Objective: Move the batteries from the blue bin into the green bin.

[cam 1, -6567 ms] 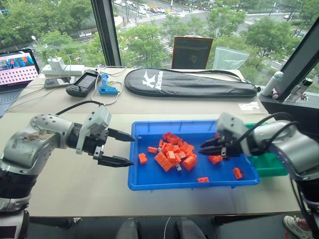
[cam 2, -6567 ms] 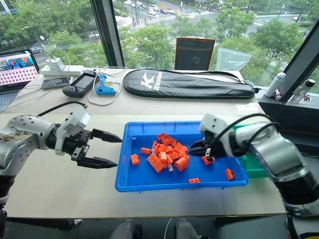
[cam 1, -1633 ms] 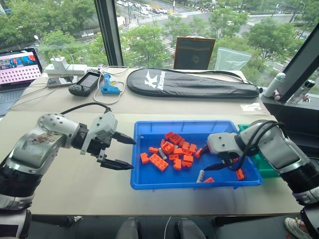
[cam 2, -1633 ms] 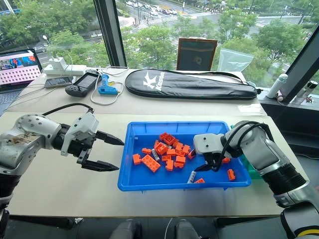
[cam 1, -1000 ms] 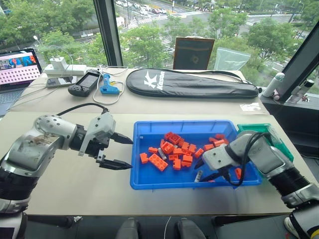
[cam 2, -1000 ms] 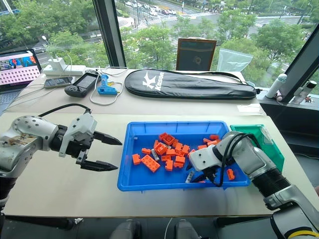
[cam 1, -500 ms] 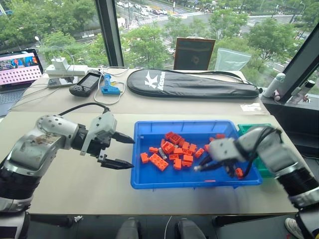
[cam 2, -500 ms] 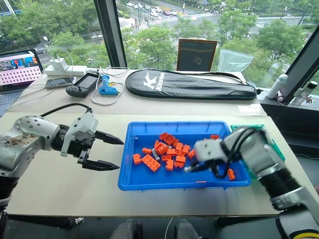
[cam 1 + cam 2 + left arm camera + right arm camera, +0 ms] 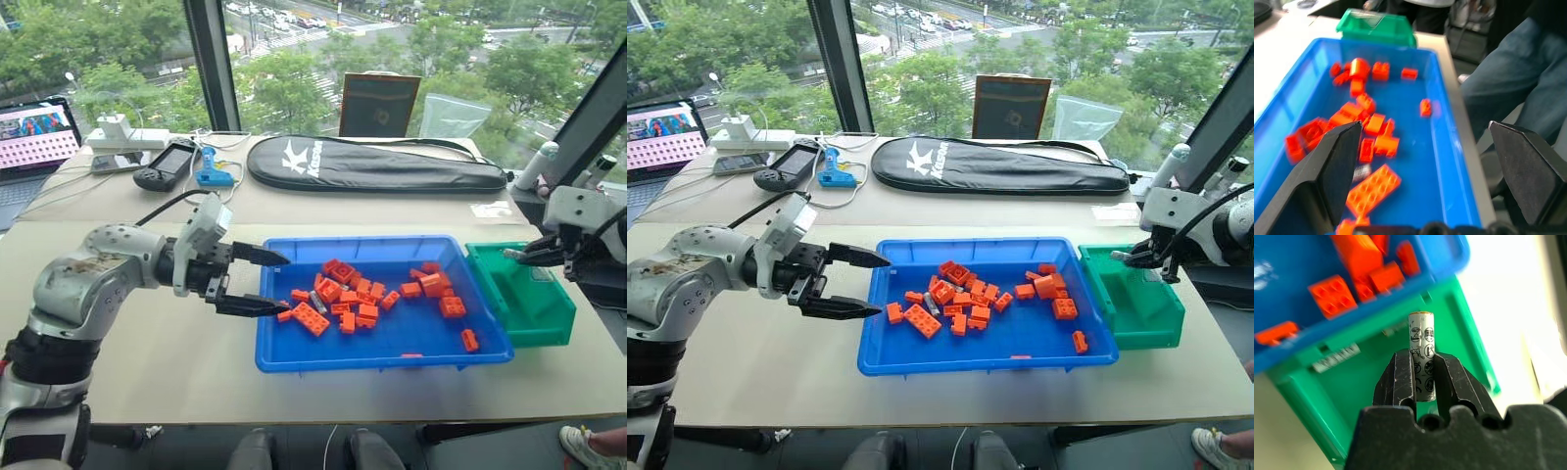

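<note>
battery in hand: the right end effector (image 9: 1423, 377) is clenched on one battery (image 9: 1421, 350), a slim silver cylinder with printed markings; its two black fingers (image 9: 1400, 377) pinch the lower half and the capped end sticks out past the tips.
where it is: in the head views the right end effector (image 9: 537, 255) hangs over the green bin (image 9: 524, 299), near the bin's 1 o'clock corner; the battery is above the bin's open inside, not yet dropped.
green bin: it stands on the table (image 9: 147, 352) touching the blue bin (image 9: 294, 357) on that tray's 3 o'clock side; whether it holds anything cannot be told.
handling: the battery looks stiff, smooth and fairly dense for its size; a round metal skin is likely to roll or slip between hard fingers, so a pinch across the middle of its length seems safest. It should survive a short drop.
remaining battery: a small grey cylinder (image 9: 317, 302) lies among the orange bricks (image 9: 345, 299) toward the tray's 9 o'clock side, half hemmed in by them; a clean hold probably means coming at its bare mid-length.
left end effector: released, jaws spread wide (image 9: 257, 282), poised level at the tray's 9 o'clock rim and holding nothing.
step in hand: judged as the release over the green bin.
</note>
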Robot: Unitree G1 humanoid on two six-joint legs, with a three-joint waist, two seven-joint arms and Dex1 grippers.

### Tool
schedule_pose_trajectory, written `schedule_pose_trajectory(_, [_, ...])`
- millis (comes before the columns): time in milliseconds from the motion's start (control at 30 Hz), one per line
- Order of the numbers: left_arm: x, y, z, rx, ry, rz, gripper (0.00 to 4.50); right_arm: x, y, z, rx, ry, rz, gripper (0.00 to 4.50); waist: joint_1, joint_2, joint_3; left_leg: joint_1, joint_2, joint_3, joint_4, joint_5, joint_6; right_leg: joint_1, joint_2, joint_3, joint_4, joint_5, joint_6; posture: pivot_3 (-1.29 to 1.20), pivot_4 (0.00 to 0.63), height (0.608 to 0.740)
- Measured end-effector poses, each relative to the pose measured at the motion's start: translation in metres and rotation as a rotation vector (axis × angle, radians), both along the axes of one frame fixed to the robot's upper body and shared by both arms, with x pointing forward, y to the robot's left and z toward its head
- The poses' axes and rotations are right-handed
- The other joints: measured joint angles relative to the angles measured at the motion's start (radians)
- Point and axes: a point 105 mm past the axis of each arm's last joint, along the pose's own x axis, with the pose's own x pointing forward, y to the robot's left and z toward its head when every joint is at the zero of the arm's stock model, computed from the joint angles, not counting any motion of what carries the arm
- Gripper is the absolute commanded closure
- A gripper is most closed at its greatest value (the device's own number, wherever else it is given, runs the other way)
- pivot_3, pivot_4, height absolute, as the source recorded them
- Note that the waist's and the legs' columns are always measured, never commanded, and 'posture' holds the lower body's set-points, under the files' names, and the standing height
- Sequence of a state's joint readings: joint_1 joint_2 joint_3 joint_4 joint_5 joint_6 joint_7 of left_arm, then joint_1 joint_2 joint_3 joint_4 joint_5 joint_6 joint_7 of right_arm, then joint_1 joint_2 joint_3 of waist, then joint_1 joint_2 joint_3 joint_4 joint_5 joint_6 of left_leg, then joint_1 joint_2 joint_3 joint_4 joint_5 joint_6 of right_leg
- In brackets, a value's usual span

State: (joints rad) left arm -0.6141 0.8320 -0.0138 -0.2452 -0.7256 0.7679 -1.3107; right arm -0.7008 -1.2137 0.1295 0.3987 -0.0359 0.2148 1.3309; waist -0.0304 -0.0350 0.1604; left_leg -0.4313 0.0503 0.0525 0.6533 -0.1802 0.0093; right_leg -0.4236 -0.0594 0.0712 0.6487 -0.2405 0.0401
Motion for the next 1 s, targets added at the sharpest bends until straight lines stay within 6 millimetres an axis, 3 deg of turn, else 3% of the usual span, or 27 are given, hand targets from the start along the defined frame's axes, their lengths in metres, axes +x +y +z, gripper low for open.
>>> schedule_pose_trajectory(100, [0.000,0.000,0.001,-0.002,-0.001,0.004,0.00,0.003,0.004,-0.004,-0.012,-0.014,-0.004,4.26,-0.010,0.003,0.002,0.000,0.000,0.000,0.000,0.000,0.000,0.000,0.000,0.000,0.000,0.000,0.000,0.00,0.150,0.733])
schedule_pose_trajectory(233, [0.000,0.000,0.001,-0.004,-0.001,0.008,0.00,-0.001,-0.009,-0.013,-0.127,0.002,-0.045,4.26,-0.007,0.003,0.002,-0.001,-0.001,0.000,0.000,0.000,0.000,0.000,0.000,0.000,0.000,0.000,0.001,0.00,0.150,0.733])
schedule_pose_trajectory(367, [0.002,0.001,0.002,-0.006,-0.007,0.025,0.00,-0.002,-0.010,-0.018,-0.169,0.008,-0.067,4.26,-0.006,0.004,0.002,-0.001,-0.001,0.000,0.000,0.000,0.000,0.000,-0.001,0.000,0.000,0.000,0.001,0.00,0.150,0.733])
schedule_pose_trajectory(400, [0.002,0.001,0.002,-0.006,-0.008,0.029,0.00,-0.002,-0.010,-0.018,-0.183,0.001,-0.071,3.26,-0.006,0.004,0.002,-0.001,-0.001,0.000,0.000,0.000,0.000,0.000,-0.001,0.000,0.000,0.000,0.001,0.00,0.150,0.733])
schedule_pose_trajectory(467, [0.003,0.001,0.002,-0.005,-0.010,0.030,0.00,-0.002,-0.008,-0.020,-0.186,0.001,-0.074,2.76,-0.006,0.004,0.002,-0.001,-0.001,0.000,0.000,0.000,0.000,0.000,0.000,0.000,0.000,0.000,0.001,0.00,0.150,0.733])
schedule_pose_trajectory(600, [0.003,0.000,0.000,0.009,-0.012,0.034,0.00,-0.003,-0.002,-0.032,-0.166,0.028,-0.070,1.23,-0.007,0.004,0.002,0.000,-0.001,0.000,0.000,0.000,0.000,0.000,0.000,0.001,0.000,0.000,0.001,0.00,0.150,0.733])
schedule_pose_trajectory(733, [0.004,0.004,-0.004,0.038,-0.015,0.051,0.00,-0.003,0.005,-0.027,-0.163,0.016,-0.068,0.02,-0.009,0.005,0.003,-0.001,-0.001,0.000,0.000,0.000,0.000,0.000,0.000,0.001,0.000,0.000,0.001,0.00,0.150,0.733])
schedule_pose_trajectory(800, [0.003,0.009,-0.010,0.075,-0.015,0.062,0.00,-0.003,0.020,-0.020,-0.133,-0.004,-0.045,0.02,-0.013,0.006,0.003,0.000,0.000,0.000,0.000,0.000,0.000,0.000,0.000,0.001,0.000,0.000,0.001,0.00,0.150,0.733])
schedule_pose_trajectory(867, [0.003,0.010,-0.015,0.098,-0.012,0.067,0.00,0.002,0.049,-0.008,-0.014,-0.048,-0.015,0.02,-0.017,0.005,0.004,0.000,0.001,0.000,0.000,0.000,0.000,-0.001,0.001,0.001,0.000,0.000,0.001,0.00,0.150,0.733])
schedule_pose_trajectory(933, [0.003,0.010,-0.018,0.128,-0.020,0.064,0.00,0.003,0.100,0.009,0.150,-0.093,0.096,0.02,-0.022,0.005,0.004,0.000,0.001,-0.002,0.000,0.000,0.000,0.000,0.002,0.001,0.001,0.000,0.001,0.00,0.150,0.733])
schedule_pose_trajectory(1000, [0.005,0.013,-0.020,0.155,-0.034,0.072,0.00,-0.003,0.133,0.016,0.238,-0.098,0.181,0.02,-0.013,0.005,0.004,0.000,0.001,-0.004,0.000,0.000,0.000,0.000,0.002,-0.001,0.001,0.000,0.001,0.00,0.150,0.733])
